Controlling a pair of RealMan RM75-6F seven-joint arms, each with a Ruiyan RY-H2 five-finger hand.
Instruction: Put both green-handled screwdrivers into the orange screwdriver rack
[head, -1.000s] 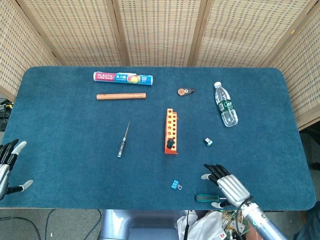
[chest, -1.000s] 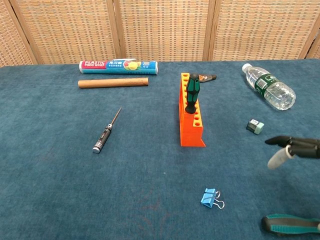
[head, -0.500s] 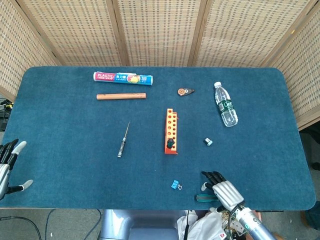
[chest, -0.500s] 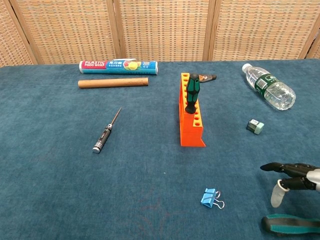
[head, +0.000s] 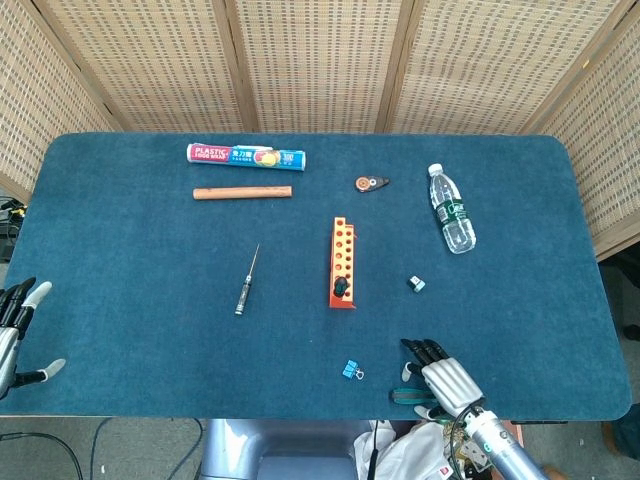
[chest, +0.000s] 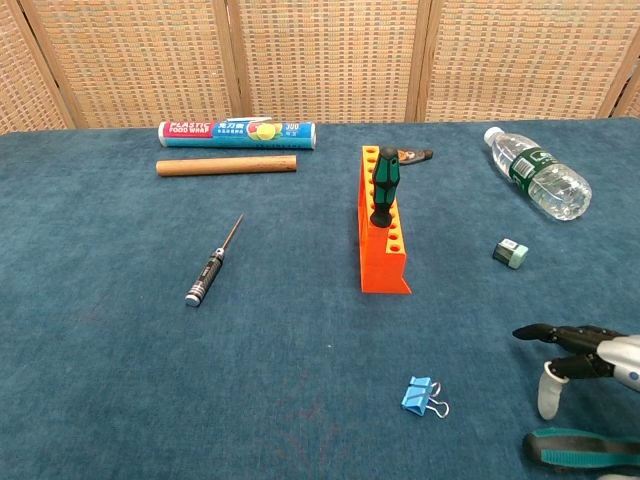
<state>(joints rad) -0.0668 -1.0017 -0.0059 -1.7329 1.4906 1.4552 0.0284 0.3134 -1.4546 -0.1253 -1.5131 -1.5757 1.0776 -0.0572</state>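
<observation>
An orange rack (head: 341, 263) (chest: 382, 232) stands mid-table with one green-handled screwdriver (chest: 384, 186) (head: 341, 287) upright in a slot near its front end. The other green-handled screwdriver (chest: 584, 448) (head: 408, 396) lies flat at the table's near edge on the right. My right hand (head: 445, 379) (chest: 586, 354) hovers just above that handle, fingers spread, holding nothing. My left hand (head: 18, 322) rests open off the table's near left corner, seen only in the head view.
A blue binder clip (chest: 422, 396) lies left of the right hand. A small black screwdriver (chest: 212, 262), a wooden dowel (chest: 226, 165), a plastic-wrap box (chest: 238, 132), a water bottle (chest: 536, 184), a small eraser (chest: 511, 253) and a tape measure (head: 371, 183) are spread about.
My right hand has lowered over the lying screwdriver's handle. The left hand has stayed still.
</observation>
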